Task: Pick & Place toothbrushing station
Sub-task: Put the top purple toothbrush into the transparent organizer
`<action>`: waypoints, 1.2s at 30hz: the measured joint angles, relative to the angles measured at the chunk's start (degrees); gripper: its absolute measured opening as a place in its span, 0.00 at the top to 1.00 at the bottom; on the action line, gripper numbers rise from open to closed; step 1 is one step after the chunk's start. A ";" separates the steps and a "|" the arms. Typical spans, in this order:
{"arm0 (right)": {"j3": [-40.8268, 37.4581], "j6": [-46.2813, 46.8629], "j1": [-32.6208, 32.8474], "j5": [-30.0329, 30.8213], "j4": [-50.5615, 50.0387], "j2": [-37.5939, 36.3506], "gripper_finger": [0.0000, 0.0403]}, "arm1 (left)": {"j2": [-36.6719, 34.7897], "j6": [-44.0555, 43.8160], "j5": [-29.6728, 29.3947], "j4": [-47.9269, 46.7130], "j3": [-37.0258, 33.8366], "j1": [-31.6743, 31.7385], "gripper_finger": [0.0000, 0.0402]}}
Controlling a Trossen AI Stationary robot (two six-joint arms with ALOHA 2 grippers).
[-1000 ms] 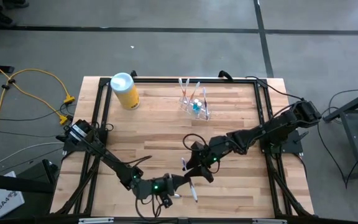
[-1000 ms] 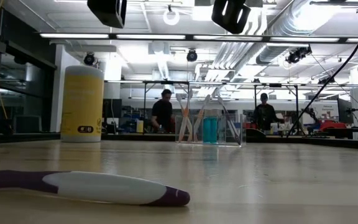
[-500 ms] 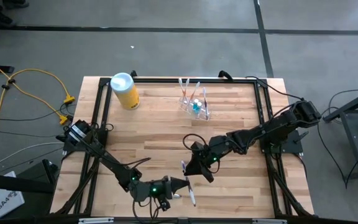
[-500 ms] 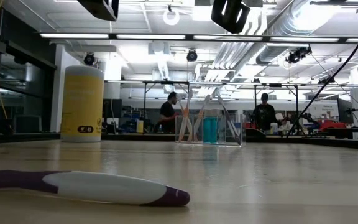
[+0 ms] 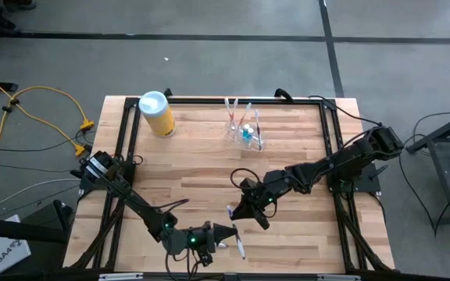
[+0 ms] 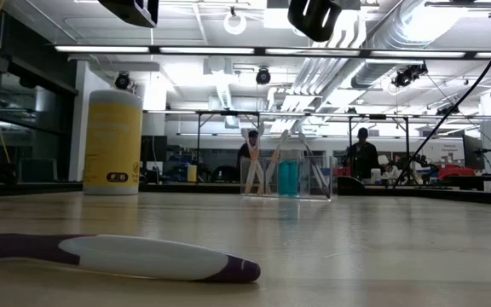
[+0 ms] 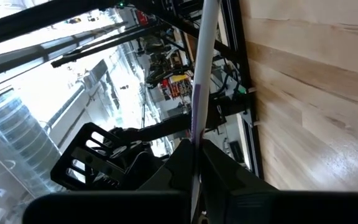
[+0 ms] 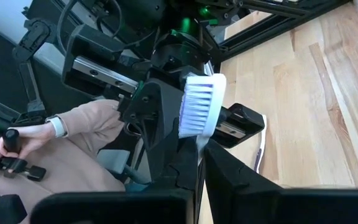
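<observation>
Toothbrush (image 5: 236,236) clenched at both ends, left gripper (image 5: 226,232) on handle, right gripper (image 5: 235,211) at bristles; toothbrushing station (image 5: 244,127) well beyond, delivery judged outstanding.

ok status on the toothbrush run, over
left hand shut on purple-white toothbrush, near front edge. right hand shut on same toothbrush, mid-table. holder cup upright at far side. yellow canister off to its side, not in the way.
</observation>
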 joint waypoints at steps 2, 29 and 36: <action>-0.01 0.11 0.00 -0.17 0.10 0.00 0.98 | 0.00 0.56 0.65 0.00 0.02 0.13 0.99; -0.03 1.40 -0.04 -1.08 2.73 0.02 0.88 | 0.00 3.36 3.55 0.39 0.02 1.92 0.99; -0.03 1.40 0.08 -1.00 3.05 0.02 0.88 | 0.07 4.32 3.48 2.68 -0.04 2.16 0.99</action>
